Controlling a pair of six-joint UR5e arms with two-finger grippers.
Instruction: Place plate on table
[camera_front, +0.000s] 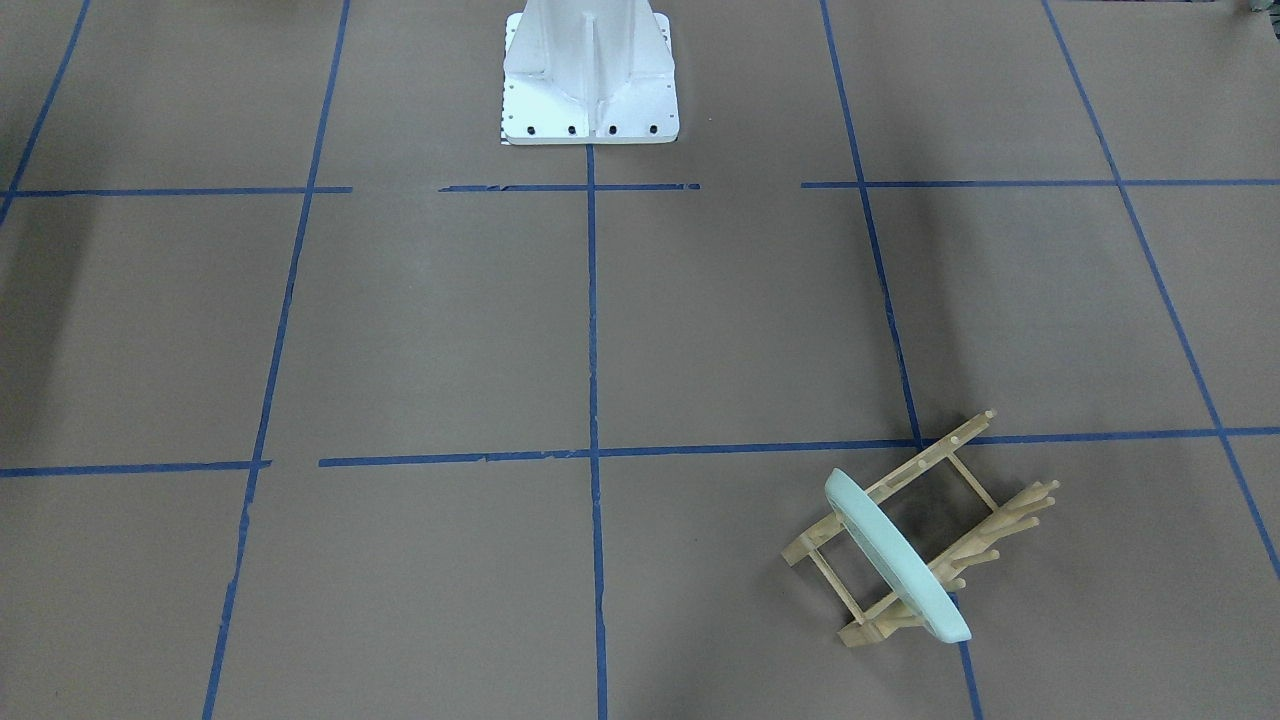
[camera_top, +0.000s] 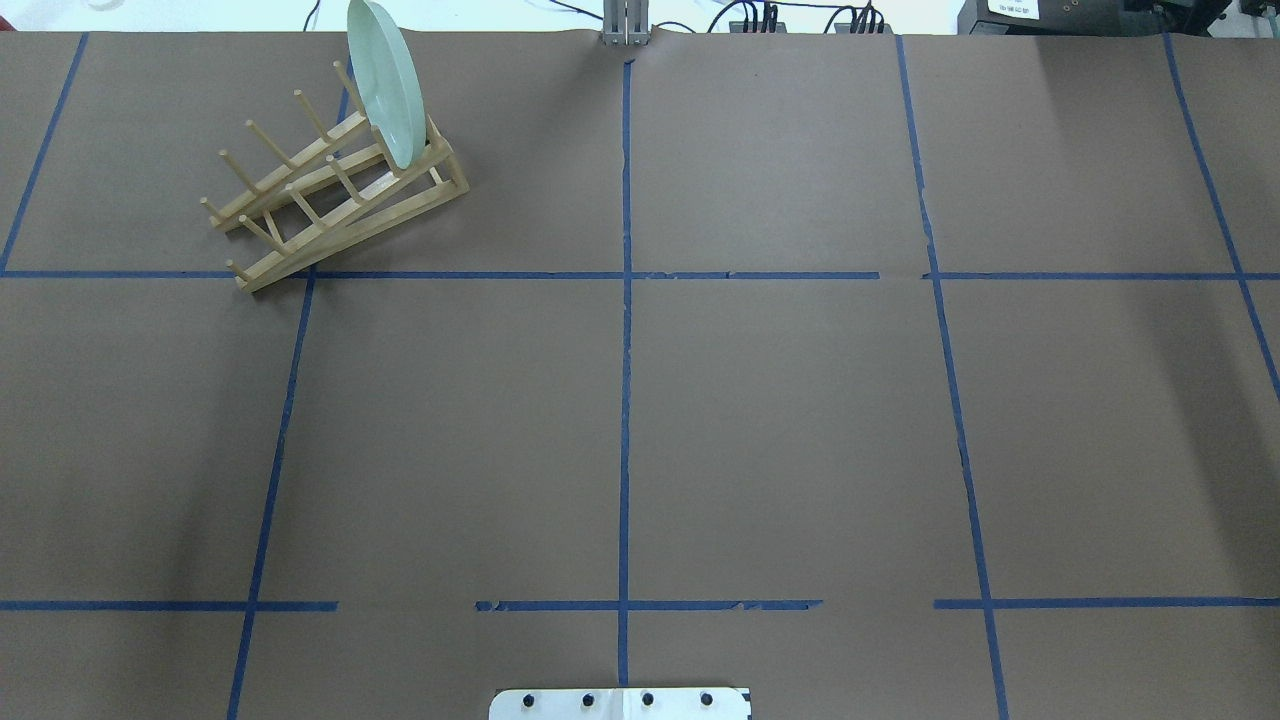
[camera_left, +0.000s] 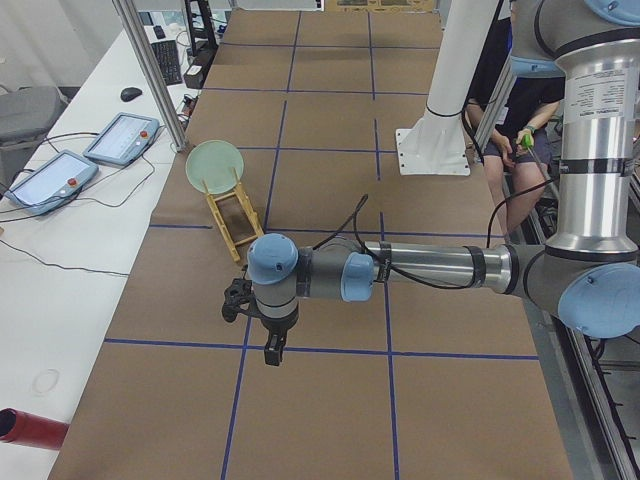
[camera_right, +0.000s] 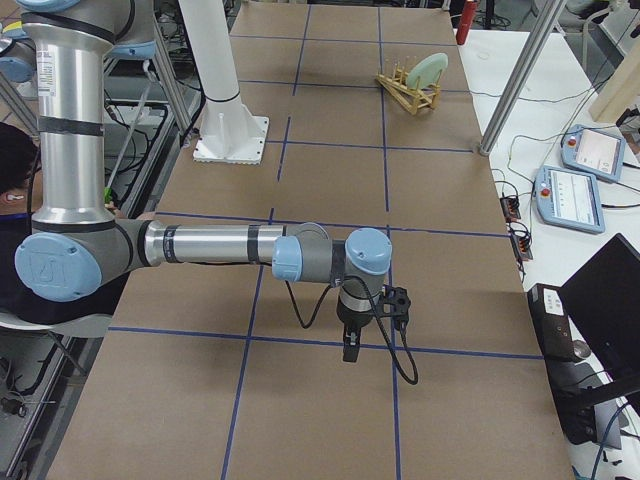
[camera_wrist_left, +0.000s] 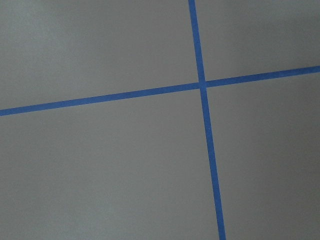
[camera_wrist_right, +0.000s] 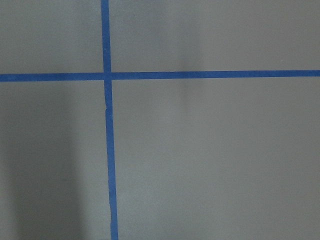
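Note:
The pale mint-green plate (camera_front: 895, 555) stands on edge in the end slot of a light wooden peg rack (camera_front: 1000, 525) on the brown table (camera_front: 450, 330). In the overhead view the plate (camera_top: 387, 85) and the rack (camera_top: 330, 200) sit at the far left of the table (camera_top: 780, 430). My left gripper (camera_left: 270, 355) hangs over the table's left end, well away from the plate (camera_left: 214, 166). My right gripper (camera_right: 347, 350) hangs over the right end, far from the plate (camera_right: 427, 70). I cannot tell whether either gripper is open or shut. Both wrist views show only table and tape.
The white bolted base (camera_front: 590, 70) stands at the robot's side of the table. Control tablets (camera_left: 60, 170) and a metal post (camera_left: 150, 70) are beyond the table's far edge. A person (camera_left: 510, 150) sits behind the base. A red cylinder (camera_left: 30, 428) lies off the table.

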